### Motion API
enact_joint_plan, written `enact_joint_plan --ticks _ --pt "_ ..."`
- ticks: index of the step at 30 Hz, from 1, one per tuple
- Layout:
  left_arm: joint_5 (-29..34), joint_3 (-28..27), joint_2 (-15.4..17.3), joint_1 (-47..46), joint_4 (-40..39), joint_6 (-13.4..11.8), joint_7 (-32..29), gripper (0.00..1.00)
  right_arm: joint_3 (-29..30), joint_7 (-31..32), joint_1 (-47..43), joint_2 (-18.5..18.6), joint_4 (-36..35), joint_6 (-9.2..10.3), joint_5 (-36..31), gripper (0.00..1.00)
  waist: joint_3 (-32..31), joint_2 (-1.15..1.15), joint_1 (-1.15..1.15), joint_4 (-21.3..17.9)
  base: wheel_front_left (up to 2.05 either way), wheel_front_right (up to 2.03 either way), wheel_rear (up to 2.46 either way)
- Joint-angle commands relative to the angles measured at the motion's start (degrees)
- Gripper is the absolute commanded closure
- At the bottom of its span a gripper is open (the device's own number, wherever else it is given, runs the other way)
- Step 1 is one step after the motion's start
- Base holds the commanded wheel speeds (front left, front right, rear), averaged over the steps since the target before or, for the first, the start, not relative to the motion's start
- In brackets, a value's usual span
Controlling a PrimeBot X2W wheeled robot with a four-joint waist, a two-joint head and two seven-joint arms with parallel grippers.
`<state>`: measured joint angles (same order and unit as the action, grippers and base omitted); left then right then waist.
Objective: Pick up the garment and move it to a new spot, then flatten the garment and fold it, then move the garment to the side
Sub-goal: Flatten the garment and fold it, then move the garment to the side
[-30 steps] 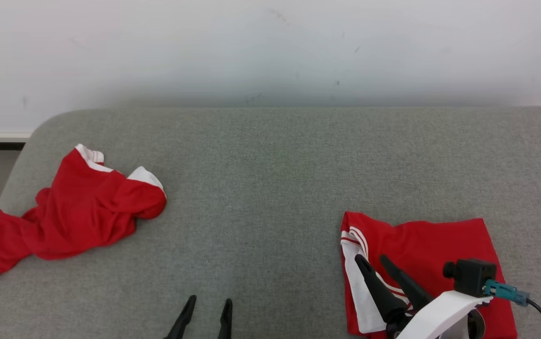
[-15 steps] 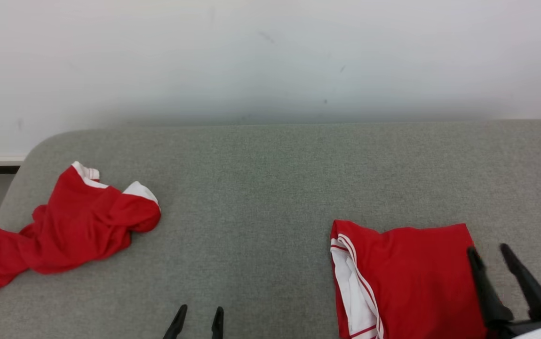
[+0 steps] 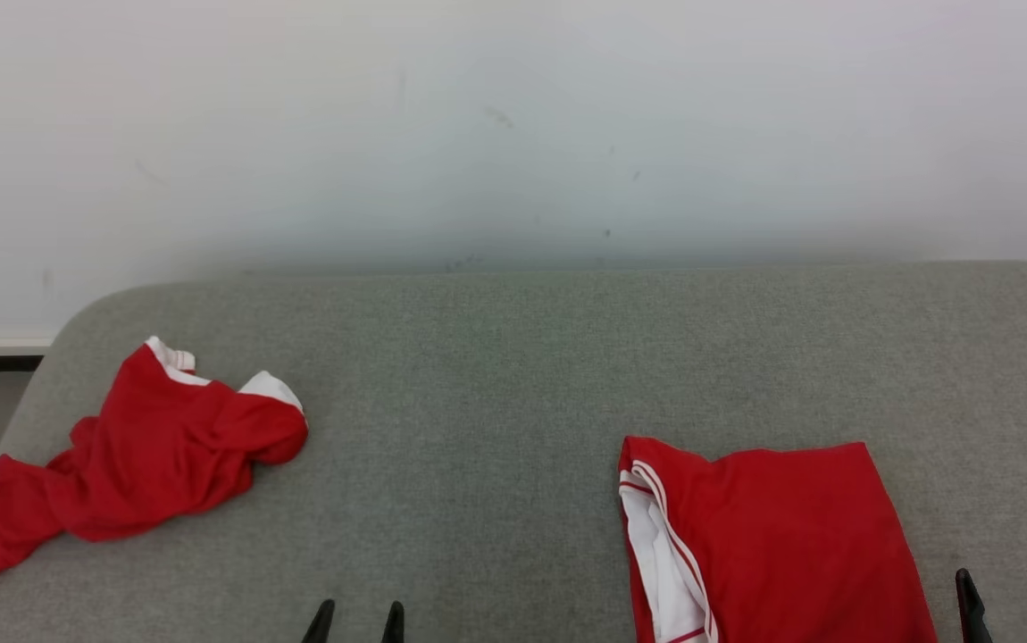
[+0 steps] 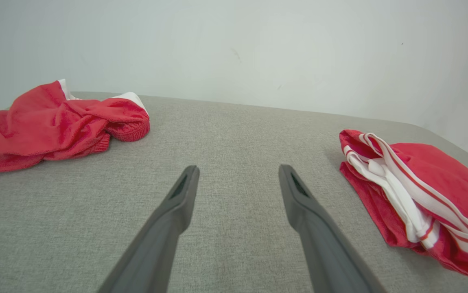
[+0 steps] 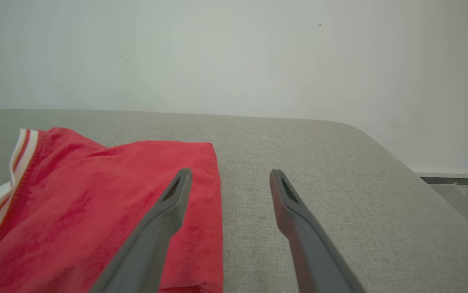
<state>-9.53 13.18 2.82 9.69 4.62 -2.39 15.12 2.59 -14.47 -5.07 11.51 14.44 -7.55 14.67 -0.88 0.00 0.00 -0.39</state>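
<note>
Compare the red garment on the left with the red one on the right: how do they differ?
The left garment is crumpled in a heap; the right garment is folded flat into a rectangle. The left garment shows only two white patches; the right garment has a white striped band down one edge. Both are red and white, lying on the grey cushion.

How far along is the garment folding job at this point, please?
Done: one red garment with white stripes lies folded at the right of the grey fabric surface. In hand: nothing; the left gripper and right gripper are open and empty. Left: the crumpled red garment with white trim on the left is not yet flattened or folded.
</note>
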Motion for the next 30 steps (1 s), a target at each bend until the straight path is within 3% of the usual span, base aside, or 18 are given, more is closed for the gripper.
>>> enact_joint_plan --ticks 1,14,30 --pt "0.8 -0.4 0.2 1.1 -0.3 -0.2 0.0 0.0 0.3 -0.4 -0.4 0.6 1.4 0.12 1.1 0.0 -0.7 0.0 0.0 0.0 0.0 0.0 0.0" --pt "0.5 -1.6 0.2 3.7 -2.2 -1.2 0.0 0.0 2.3 -0.7 -1.7 1.4 2.1 0.12 0.5 0.0 -2.8 0.0 0.0 -0.1 0.0 0.0 0.0" --pt "0.4 -1.8 0.2 4.2 -2.1 -1.7 0.0 0.0 0.5 -0.7 -2.3 0.8 1.5 0.12 -0.2 0.0 -3.3 0.0 0.0 -0.8 0.0 0.0 0.0"
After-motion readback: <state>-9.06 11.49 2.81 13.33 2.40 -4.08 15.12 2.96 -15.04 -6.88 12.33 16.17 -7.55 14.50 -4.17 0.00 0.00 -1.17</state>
